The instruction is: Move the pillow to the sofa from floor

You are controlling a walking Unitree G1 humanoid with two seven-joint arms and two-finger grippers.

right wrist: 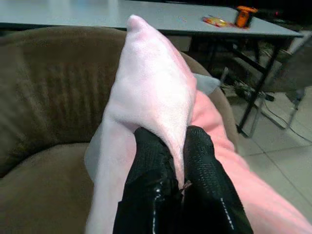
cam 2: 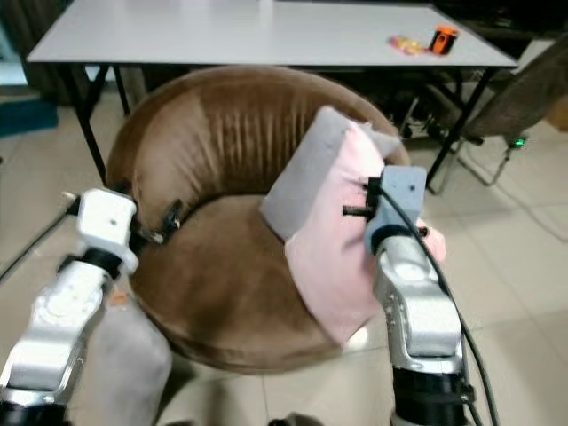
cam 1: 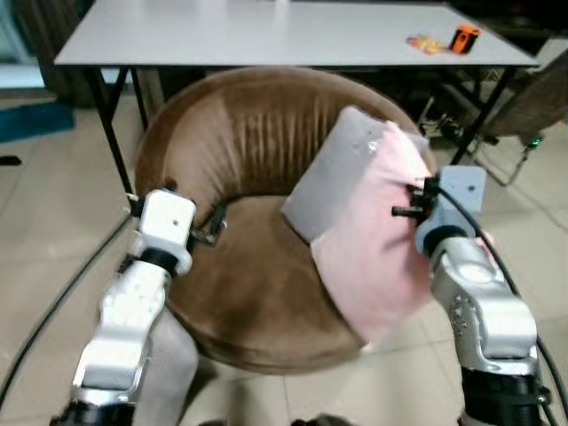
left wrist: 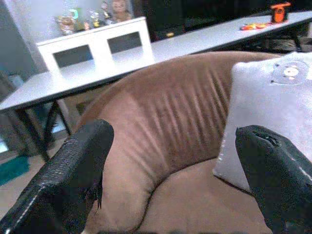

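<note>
Our right gripper (right wrist: 170, 161) is clenched on a pinched fold of the soft pink square pillow (cam 1: 368, 222), which hangs over the round brown velvet tub sofa (cam 1: 240, 133). The pillow's long axis tilts from 11 o'clock down to 5 o'clock. A separate grey pillow leans against the backrest, while the pink one's lower corner overhangs the seat rim at about 4 o'clock. The seat centre lies toward 9 o'clock from the pink pillow, so we judge the coming move to be a carry that way before letting go. Our left gripper (left wrist: 170, 170), fingers spread and holding nothing, waits at the sofa's 9 o'clock rim. The seat also holds the grey pillow. A long grey table (cam 1: 293, 35) stands behind.
</note>
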